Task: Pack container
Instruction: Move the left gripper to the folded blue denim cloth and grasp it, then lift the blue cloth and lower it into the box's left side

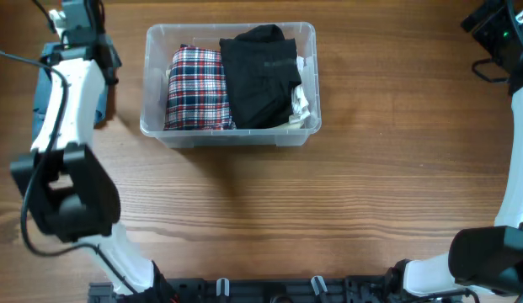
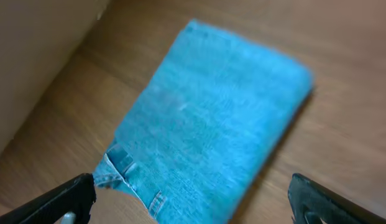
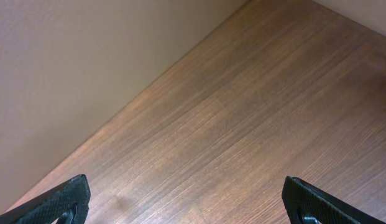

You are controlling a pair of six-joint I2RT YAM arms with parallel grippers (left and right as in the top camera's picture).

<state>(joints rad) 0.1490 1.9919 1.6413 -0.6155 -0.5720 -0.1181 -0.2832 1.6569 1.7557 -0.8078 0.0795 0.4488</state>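
- bench [image 1: 345,202] – wood top, carries everything; the middle is free, so the arms have room to swing.
- container [image 1: 232,140] – clear bin toward the far left-centre of the bench, upright with its mouth up, within the left arm's reach for drops.
- black garment [image 1: 259,80] – folded, fills the right part of the container and bulges slightly above the rim.
- plaid garment [image 1: 197,88] – folded, lies beside the black one on the left, the two touching. They are packed side by side to save room; little floor is left.
- folded jeans [image 2: 211,118] – lie flat on the bench left of the container, outside it, mostly hidden under the left arm in the overhead view. Likely the next item to pack.
- left tool [image 2: 189,202] – released, fingers spread wide above the near end of the jeans, holding nothing. Looks lined up for a pick.
- right tool [image 3: 186,199] – released and empty over bare bench at the far right corner – parked well apart from the container, out of the way.
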